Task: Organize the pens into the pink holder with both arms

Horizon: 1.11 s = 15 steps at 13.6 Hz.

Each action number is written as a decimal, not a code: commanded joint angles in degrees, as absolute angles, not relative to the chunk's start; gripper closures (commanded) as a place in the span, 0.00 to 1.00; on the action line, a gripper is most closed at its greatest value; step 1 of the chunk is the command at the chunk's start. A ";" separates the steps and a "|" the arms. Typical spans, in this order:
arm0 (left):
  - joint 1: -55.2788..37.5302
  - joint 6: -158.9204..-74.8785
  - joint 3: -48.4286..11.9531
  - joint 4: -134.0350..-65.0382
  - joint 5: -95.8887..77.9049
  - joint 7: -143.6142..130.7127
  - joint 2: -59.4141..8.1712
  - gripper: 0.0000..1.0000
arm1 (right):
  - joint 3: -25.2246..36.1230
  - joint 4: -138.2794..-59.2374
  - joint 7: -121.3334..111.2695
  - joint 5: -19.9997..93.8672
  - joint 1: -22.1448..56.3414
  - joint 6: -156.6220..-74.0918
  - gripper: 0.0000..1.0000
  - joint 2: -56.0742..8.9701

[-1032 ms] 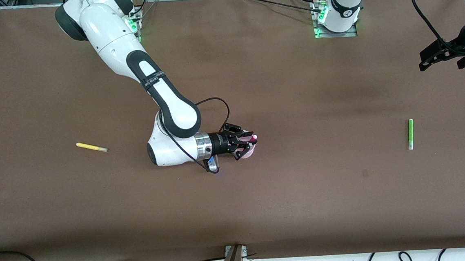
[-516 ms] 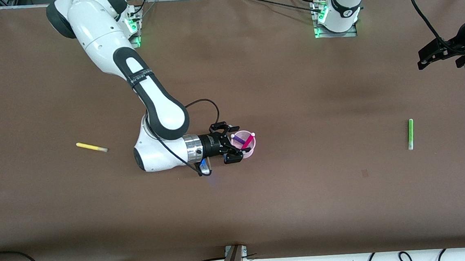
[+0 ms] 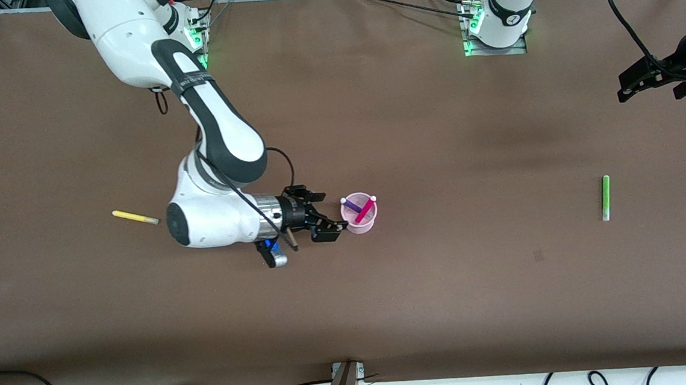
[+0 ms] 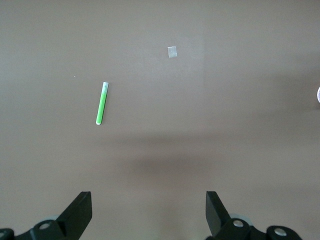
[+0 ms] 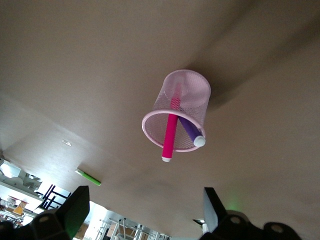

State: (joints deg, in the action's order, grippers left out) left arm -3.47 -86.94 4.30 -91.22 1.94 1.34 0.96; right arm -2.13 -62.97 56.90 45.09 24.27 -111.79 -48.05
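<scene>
Near the middle of the table (image 3: 447,306), my right gripper (image 3: 328,222) is well above the table, rising and backing away from the cup (image 3: 360,224), on the side toward the right arm's end, fingers spread wide and holding nothing. The cup stands upright with the pink pen (image 3: 366,209) and the purple pen (image 3: 351,204) leaning crossed inside it, pale ends up.

My left gripper (image 3: 643,78) waits high over the table edge at the left arm's end, fingers also apart and empty; its wrist view looks down on the green pen (image 4: 101,103).

Two pens are not yet in the cup. The yellow pen (image 3: 134,217) lies flat toward the right arm's end, well apart from the cup. The green pen lies flat near the edge at the left arm's end.

My judgement of the step: clear the cup, then go for the yellow pen.
- Lift before swinging, so a finger does not tip the cup.
- Turn the wrist so the fingers straddle the pen across its width.
- Grip mid-barrel; it is slim and may roll.
- Green pen suits the left arm.
</scene>
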 commanded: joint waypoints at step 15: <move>-3.96 -86.57 3.87 -90.09 2.55 1.14 0.62 0.00 | 8.09 -91.73 14.89 14.87 19.87 -93.78 0.00 -9.61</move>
